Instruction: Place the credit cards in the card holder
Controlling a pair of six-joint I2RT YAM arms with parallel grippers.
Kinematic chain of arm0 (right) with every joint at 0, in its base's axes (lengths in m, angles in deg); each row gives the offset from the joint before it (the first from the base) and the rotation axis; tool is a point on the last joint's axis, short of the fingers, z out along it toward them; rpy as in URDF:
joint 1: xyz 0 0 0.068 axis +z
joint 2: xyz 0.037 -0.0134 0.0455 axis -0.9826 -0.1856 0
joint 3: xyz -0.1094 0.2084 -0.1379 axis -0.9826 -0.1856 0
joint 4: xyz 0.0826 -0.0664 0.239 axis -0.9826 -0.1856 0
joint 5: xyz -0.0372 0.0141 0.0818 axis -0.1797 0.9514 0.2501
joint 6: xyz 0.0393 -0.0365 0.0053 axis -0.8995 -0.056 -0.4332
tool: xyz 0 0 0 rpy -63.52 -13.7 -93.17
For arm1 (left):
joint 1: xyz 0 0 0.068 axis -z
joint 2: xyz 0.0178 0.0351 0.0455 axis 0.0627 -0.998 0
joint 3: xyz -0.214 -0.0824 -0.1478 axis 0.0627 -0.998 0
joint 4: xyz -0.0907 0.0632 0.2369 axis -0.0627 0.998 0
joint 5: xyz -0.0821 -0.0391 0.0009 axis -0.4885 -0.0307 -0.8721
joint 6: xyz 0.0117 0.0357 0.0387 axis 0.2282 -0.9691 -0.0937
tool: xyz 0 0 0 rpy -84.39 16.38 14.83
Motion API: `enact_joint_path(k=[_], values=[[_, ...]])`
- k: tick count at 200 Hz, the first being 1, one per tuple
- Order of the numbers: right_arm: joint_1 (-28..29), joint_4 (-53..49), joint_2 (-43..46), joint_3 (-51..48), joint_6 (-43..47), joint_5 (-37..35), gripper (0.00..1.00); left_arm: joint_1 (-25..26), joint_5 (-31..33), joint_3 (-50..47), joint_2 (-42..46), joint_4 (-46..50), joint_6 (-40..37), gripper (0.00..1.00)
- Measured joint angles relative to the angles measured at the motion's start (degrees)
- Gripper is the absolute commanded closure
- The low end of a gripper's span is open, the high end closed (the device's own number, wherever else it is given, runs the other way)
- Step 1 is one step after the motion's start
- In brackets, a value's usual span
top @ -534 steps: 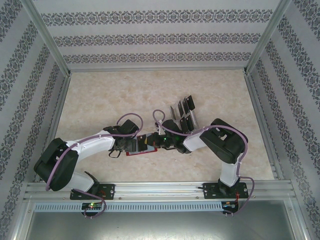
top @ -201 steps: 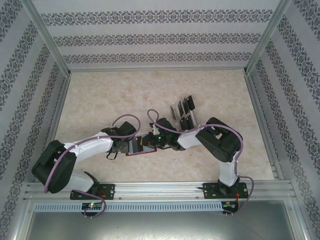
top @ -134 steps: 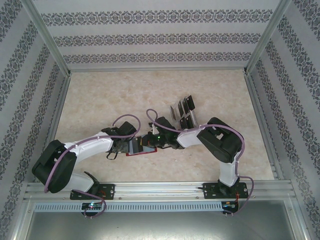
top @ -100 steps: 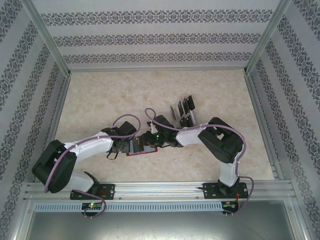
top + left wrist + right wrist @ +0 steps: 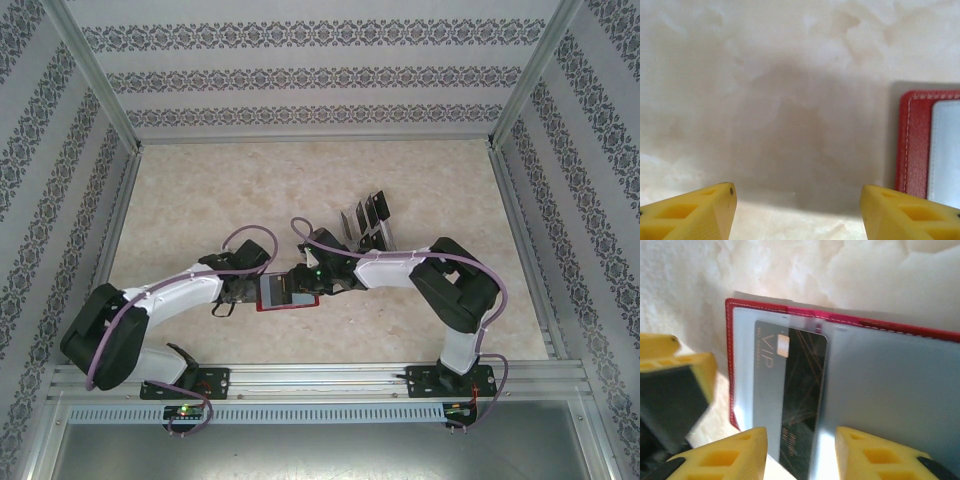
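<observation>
The card holder (image 5: 890,385) looks like stitched red leather with smooth grey lining; the credit card (image 5: 800,380) is glossy, the tabletop (image 5: 765,75) matt.

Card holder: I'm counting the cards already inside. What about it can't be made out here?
Right wrist: holder cut off right and below; card's lower end runs off frame.
Left wrist: holder cut by right edge.
Top: holder partly under right gripper, too small to count cards.

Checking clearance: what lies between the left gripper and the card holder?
Just bare table, in the left wrist view, between the open left gripper and the card holder's red edge.
</observation>
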Motion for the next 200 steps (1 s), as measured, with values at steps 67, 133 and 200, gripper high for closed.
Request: enact_joint_path(k=[67, 133, 200], values=[[0.0, -8.9, 0.0, 3.3, 5.1, -3.9, 1.00, -4.0, -1.5, 0.0, 2.0, -1.1, -0.3, 0.33], [0.0, -13.2, 0.0, 6.6, 7.2, -4.9, 1.00, -4.0, -3.5, 0.0, -0.3, -2.1, -1.3, 0.32], [1.0, -15.0, -2.9, 10.1, 8.1, -5.3, 1.00, -4.0, -5.0, 0.0, -2.2, -4.0, -1.6, 0.32]])
